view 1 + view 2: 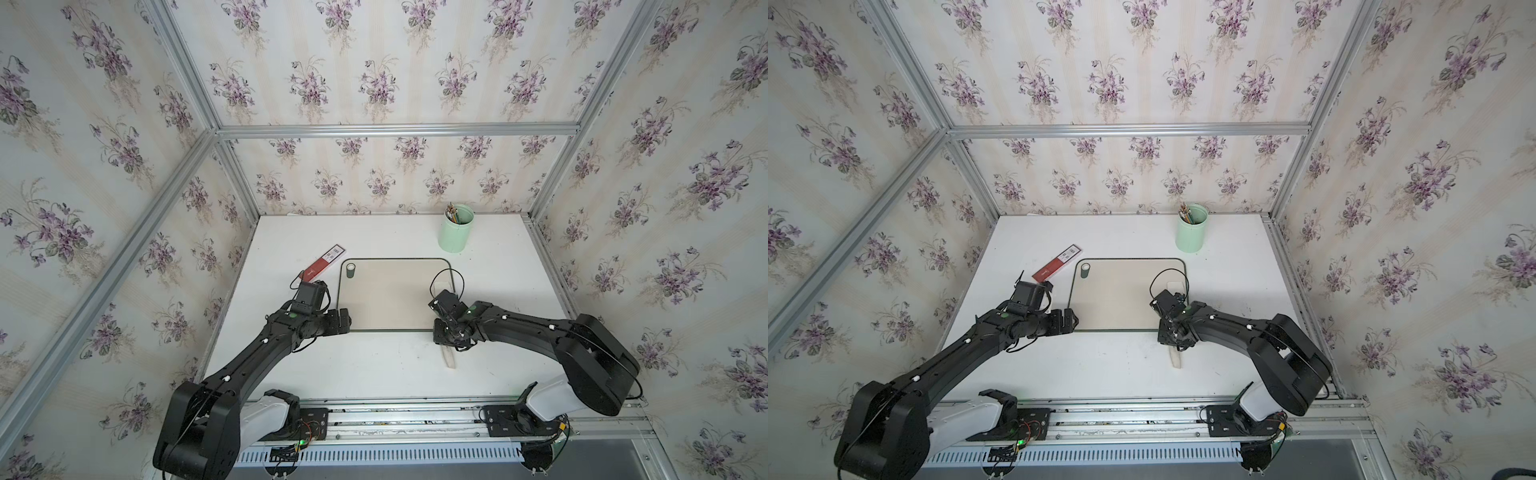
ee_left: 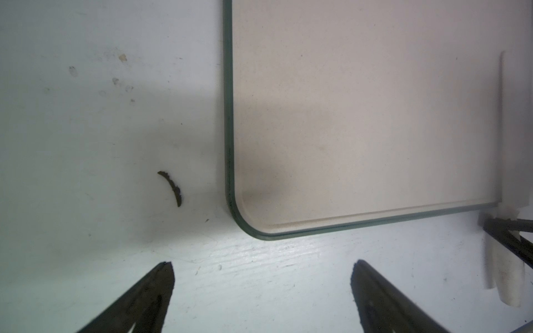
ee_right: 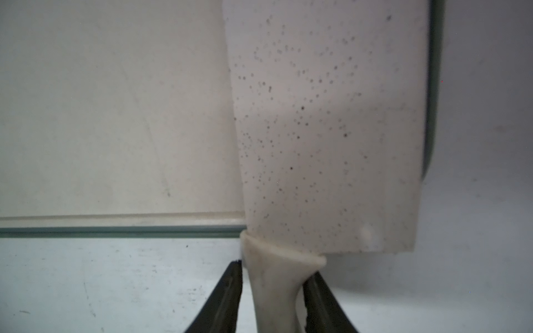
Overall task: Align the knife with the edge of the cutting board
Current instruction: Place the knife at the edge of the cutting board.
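Note:
The beige cutting board (image 1: pixel 390 295) (image 1: pixel 1121 295) with a thin green rim lies mid-table. The cream knife (image 3: pixel 326 129) rests with its broad blade on the board, its long side close along the board's right-hand rim. Its handle (image 1: pixel 448 357) (image 1: pixel 1175 358) sticks out over the table past the near edge. My right gripper (image 3: pixel 277 268) (image 1: pixel 446 337) straddles the handle just behind the blade, open a little, with thin gaps on both sides. My left gripper (image 2: pixel 262 263) (image 1: pixel 347 320) stands wide open and empty over the table, just off the board's near left corner (image 2: pixel 245 219).
A red-and-white flat box (image 1: pixel 324 264) lies left of the board's far corner. A mint cup of pencils (image 1: pixel 456 228) stands behind the board at the right. A dark curved scrap (image 2: pixel 171 187) lies on the table beside the board.

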You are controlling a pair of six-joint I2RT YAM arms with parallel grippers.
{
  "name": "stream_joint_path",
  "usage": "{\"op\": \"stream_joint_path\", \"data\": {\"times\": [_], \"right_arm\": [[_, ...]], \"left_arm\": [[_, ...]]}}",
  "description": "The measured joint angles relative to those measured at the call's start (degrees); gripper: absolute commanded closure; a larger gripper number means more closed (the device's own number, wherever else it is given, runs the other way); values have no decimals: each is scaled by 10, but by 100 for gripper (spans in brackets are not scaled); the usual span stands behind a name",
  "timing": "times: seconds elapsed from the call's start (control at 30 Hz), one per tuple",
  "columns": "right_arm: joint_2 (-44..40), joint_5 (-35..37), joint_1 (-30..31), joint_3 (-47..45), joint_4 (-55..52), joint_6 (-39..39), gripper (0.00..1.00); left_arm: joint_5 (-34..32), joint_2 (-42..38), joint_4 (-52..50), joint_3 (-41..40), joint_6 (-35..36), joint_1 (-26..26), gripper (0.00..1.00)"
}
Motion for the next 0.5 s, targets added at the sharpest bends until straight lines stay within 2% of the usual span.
{"op": "stream_joint_path", "data": {"times": [0.2,0.5], "right_arm": [[2,0,0,1,2,0,53],[2,5,0,1,-4,2,68]], "left_arm": [[0,1,0,0,0,0,1],[0,2,0,0,0,0,1]]}}
